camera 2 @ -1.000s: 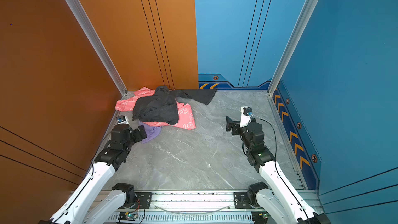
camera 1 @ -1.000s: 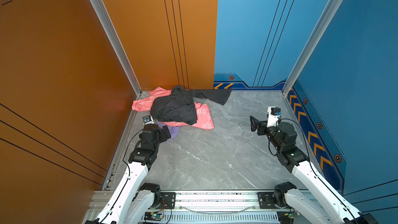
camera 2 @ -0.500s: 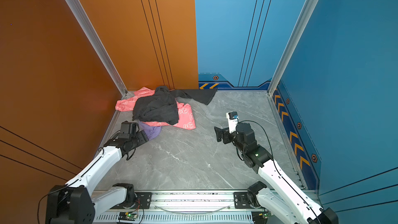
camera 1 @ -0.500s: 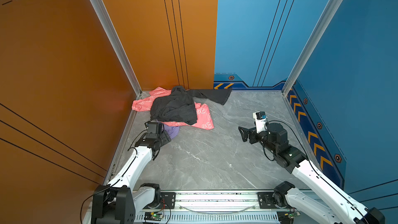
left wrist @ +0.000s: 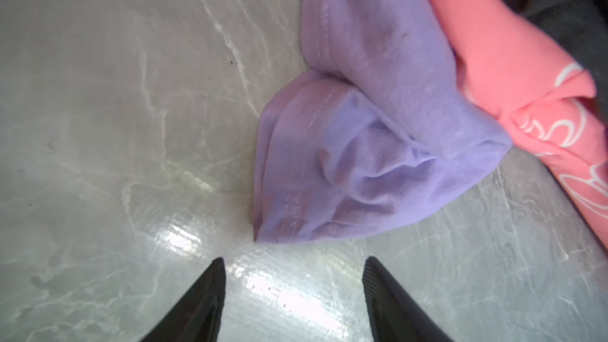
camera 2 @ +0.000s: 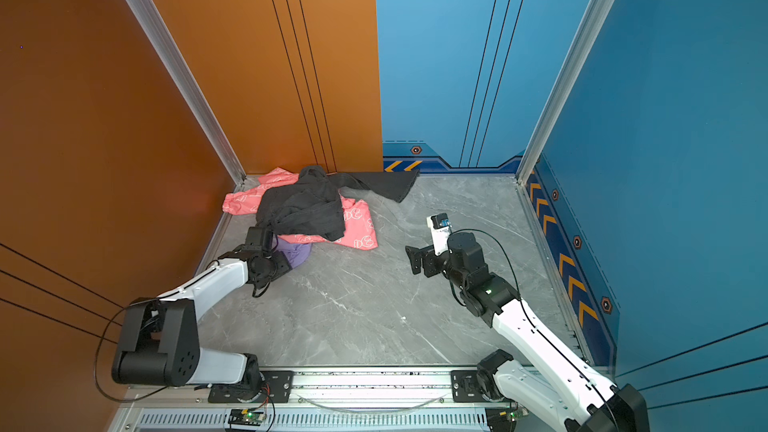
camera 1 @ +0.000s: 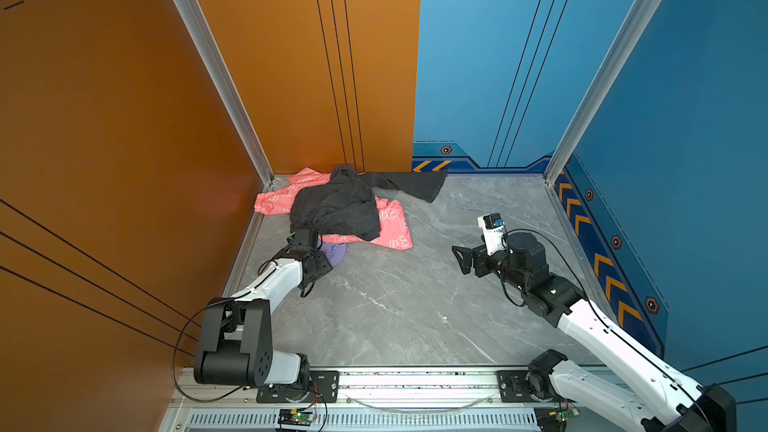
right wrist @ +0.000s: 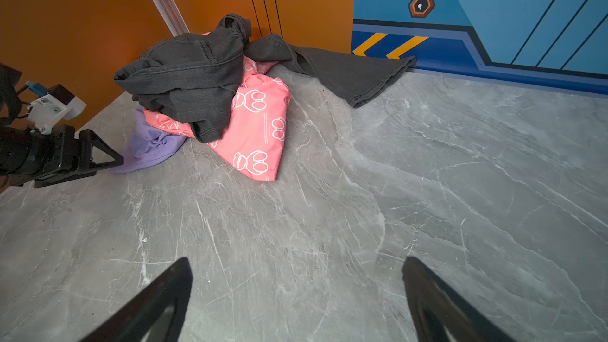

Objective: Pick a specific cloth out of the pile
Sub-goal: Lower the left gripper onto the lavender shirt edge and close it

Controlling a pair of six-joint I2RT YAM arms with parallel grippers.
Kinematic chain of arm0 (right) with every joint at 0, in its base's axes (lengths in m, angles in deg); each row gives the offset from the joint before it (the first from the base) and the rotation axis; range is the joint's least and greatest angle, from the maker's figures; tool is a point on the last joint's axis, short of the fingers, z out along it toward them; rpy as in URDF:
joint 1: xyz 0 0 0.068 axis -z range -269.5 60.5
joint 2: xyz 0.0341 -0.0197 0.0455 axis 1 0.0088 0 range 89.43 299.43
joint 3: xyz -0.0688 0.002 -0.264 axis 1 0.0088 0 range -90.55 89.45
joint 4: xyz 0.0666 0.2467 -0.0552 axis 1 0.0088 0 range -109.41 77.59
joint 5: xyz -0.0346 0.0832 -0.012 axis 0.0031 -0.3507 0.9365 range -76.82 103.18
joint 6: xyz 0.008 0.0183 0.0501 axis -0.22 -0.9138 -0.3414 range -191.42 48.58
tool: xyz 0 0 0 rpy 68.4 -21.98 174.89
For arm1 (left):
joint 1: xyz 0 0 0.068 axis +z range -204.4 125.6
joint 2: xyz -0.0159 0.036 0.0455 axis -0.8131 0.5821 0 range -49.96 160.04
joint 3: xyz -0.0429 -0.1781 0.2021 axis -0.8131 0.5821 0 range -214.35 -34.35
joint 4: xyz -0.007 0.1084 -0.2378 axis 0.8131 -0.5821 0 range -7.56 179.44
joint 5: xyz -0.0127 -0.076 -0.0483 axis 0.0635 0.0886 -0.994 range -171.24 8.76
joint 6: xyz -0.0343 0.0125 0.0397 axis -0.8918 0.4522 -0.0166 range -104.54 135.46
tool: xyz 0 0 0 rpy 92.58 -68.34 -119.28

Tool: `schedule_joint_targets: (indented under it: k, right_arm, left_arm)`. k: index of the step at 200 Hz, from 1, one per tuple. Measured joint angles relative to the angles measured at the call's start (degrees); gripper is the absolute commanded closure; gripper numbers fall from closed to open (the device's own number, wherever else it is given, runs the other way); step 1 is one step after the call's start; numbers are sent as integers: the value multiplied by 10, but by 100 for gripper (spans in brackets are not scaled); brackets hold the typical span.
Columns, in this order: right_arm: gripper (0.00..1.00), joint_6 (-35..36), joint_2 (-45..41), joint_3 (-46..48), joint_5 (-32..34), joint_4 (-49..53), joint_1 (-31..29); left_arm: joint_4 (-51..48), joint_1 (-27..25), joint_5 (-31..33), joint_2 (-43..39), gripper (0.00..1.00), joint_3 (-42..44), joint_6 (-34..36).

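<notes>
- The lavender-purple soft cloth point(left wrist: 378, 146) pokes out at the near left foot of the pile point(camera 2: 307, 209), tucked under the coral-pink garment with white outline prints point(camera 1: 395, 230) and the black denim-like garment point(camera 1: 336, 205).
- The left gripper point(left wrist: 293, 259), jaws parted and empty, sits just short of its hem.
- The right gripper point(right wrist: 296, 259), spread wide and empty, hangs over the grey marble tabletop point(camera 1: 395, 305), well apart.

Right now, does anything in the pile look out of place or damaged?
Nothing looks damaged or spilled. The one oddity: the cloth is mostly buried under the coral-pink garment and the black garment, only a crumpled corner poking out.
</notes>
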Motion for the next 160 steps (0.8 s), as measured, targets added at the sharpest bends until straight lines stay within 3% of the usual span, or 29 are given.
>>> schedule_joint_targets:
  k: [49,96,120,160]
  right_arm:
    - [0,4,12,0,-1,0,0]
    - [0,5,35,0,-2,0,0]
    - [0,5,38,0,-2,0,0]
    - [0,9,38,0,-2,-1,0]
  left_arm:
    - [30,0,-2,59,42,-8,-7]
    - [68,0,-5,83,84,-18,-16]
    - [69,0,-11,81,100,-18,-9]
    - [63,-1,-24,14,100,-23,-7]
